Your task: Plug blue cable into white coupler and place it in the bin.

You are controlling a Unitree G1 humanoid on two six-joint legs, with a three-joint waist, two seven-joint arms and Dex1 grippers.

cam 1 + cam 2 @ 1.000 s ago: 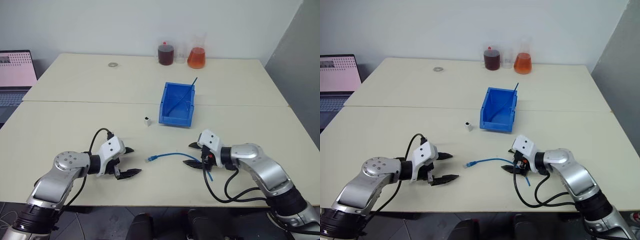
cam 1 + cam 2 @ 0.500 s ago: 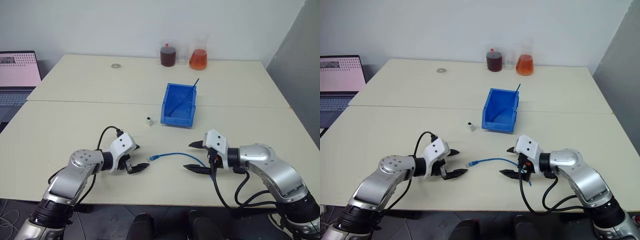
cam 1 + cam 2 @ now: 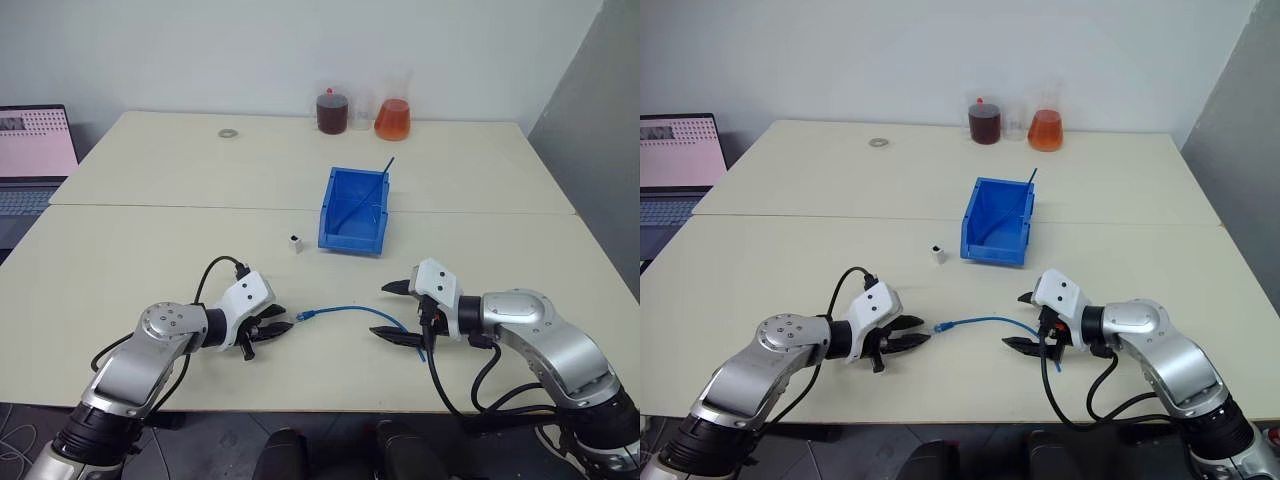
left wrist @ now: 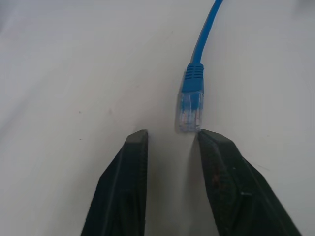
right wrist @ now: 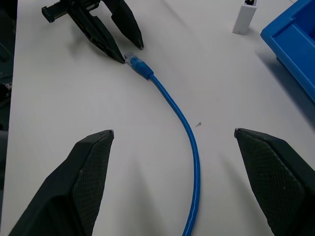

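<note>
1. Narrowing from wide a second ago, the left gripper (image 4: pixel 170 140) now has its fingers half-closed just short of the blue cable (image 3: pixel 350 309) plug, mid-frame on the table (image 3: pixel 150 240); nothing gripped, so the grasp is beginning.
2. Right gripper (image 3: pixel 393 312): fingers wide, empty, straddling the cable.
3. Counts: one cable, one white coupler (image 3: pixel 294 242) and one bin (image 3: pixel 352 210) just above centre, three glass containers at top.

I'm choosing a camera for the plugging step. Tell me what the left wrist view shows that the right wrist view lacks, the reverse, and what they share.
Left wrist alone: the clear plug close up, just ahead of the left gripper, not between its fingers.

Right wrist alone: the white coupler, a corner of the bin, and the wide-open right gripper over the cord.

Shared: the blue cable on the table, and the left gripper.
</note>
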